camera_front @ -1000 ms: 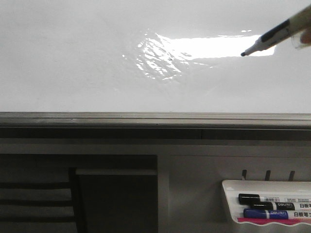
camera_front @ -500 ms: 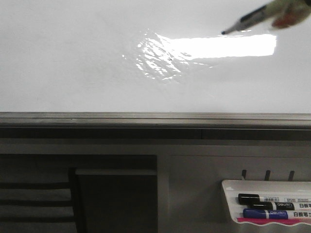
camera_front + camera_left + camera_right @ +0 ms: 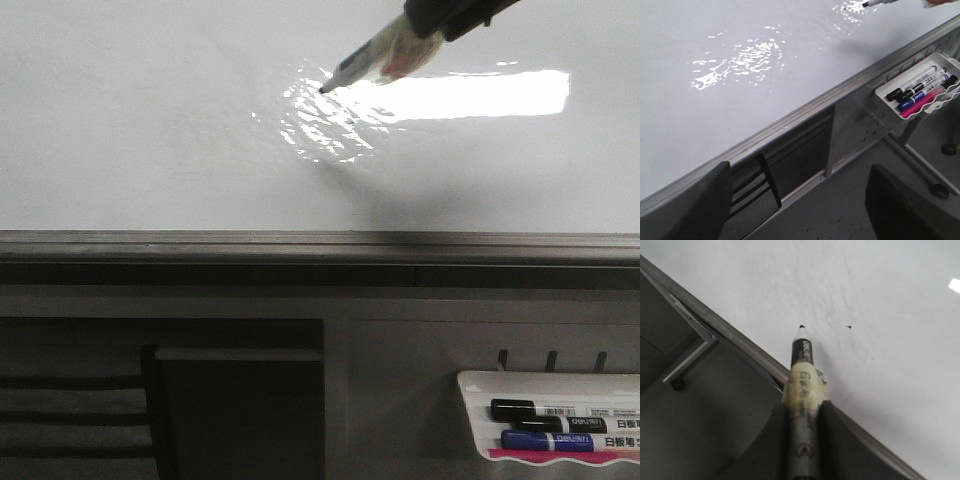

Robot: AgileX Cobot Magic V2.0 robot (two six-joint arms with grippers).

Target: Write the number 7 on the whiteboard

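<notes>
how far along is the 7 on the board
Done: the right gripper is shut on the marker, cap off, tip over the whiteboard near the glare patch. In hand: positioning the tip; contact can't be confirmed. Left: the whole 7, since no stroke shows on the board. The left gripper is open near the board's edge rail.

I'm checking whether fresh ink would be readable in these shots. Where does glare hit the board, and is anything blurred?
Front view: a bright rectangular reflection on the whiteboard sits right by the marker tip, with a soft shadow below; the marker looks slightly smeared. Left wrist view: rippled glare patches mid-board. Right wrist view: even light, marker sharp, no glare near its tip.
</notes>
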